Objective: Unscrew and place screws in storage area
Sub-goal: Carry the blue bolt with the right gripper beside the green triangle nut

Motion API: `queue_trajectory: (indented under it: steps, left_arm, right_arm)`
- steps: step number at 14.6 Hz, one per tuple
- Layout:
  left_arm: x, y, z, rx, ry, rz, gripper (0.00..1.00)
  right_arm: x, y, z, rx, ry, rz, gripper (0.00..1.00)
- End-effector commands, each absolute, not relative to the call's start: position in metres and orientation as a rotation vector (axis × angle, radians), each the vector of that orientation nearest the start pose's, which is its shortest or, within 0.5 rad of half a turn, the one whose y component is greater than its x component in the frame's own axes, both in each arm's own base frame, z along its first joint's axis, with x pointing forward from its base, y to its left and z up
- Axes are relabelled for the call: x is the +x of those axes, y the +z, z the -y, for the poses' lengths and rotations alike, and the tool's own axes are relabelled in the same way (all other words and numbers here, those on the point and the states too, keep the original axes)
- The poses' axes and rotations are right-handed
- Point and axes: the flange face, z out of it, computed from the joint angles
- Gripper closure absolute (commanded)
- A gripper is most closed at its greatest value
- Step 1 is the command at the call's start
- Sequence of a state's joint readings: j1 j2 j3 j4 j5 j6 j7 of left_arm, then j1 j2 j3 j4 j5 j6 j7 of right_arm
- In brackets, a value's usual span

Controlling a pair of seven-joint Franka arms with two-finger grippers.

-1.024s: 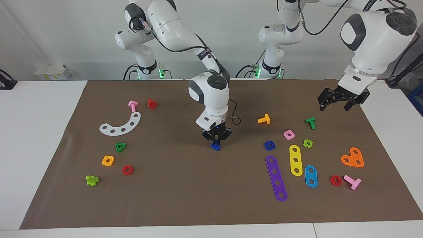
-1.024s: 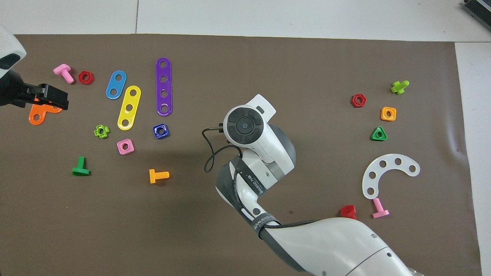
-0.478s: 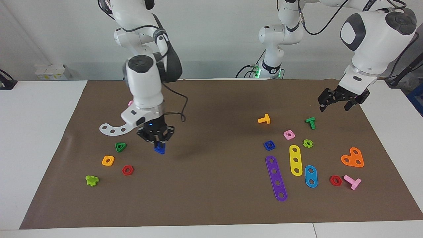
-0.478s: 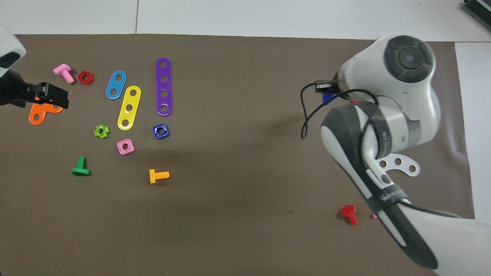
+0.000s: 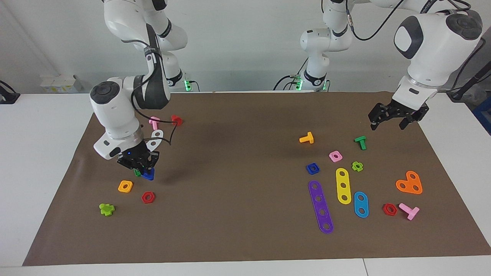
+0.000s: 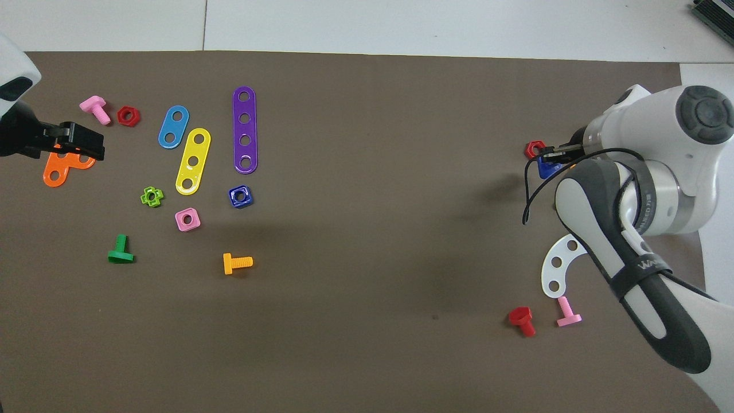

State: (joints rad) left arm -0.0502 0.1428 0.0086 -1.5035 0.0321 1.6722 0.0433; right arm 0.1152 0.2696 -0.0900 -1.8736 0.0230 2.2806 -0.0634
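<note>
Dark-blue plastic triangular-headed bolt point(image 5: 148, 175) hanging clenched in right gripper point(image 5: 142, 168), hiding green triangular nut point(image 5: 137, 172) near brown paper mat point(image 5: 245, 237) edge; left gripper point(image 5: 392, 122) idling released over open mat.

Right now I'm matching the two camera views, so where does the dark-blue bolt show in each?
Facing view: dark-blue bolt hangs from the right gripper, jaws shut on it, beside the green triangular nut.
Overhead view: bolt peeks out beside the arm.
Shared landmark: red hexagonal nut.
</note>
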Motion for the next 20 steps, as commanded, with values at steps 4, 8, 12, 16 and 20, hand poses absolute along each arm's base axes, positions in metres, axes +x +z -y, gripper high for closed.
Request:
queue_trajectory:
  steps: [4,8,12,16,20]
  left_arm:
    - [0.597,0.583,0.025,-3.088,-0.055,-0.131,0.0]
    - [0.597,0.583,0.012,-3.089,-0.048,-0.086,0.0]
    - [0.597,0.583,0.006,-3.089,-0.047,-0.072,0.0]
    - [0.597,0.584,0.005,-3.087,-0.049,-0.07,0.0]
    - [0.597,0.583,0.005,-3.087,-0.047,-0.07,0.0]
  right_arm:
    - [0.594,0.337,-0.03,-3.109,-0.258,0.147,1.0]
    - [0.585,0.324,-0.029,-3.107,-0.236,0.145,1.0]
    - [0.594,0.341,-0.03,-3.103,-0.276,0.135,0.0]
    - [0.613,0.429,-0.018,-3.106,-0.249,-0.003,0.0]
    - [0.597,0.503,-0.007,-3.084,-0.254,-0.168,0.0]
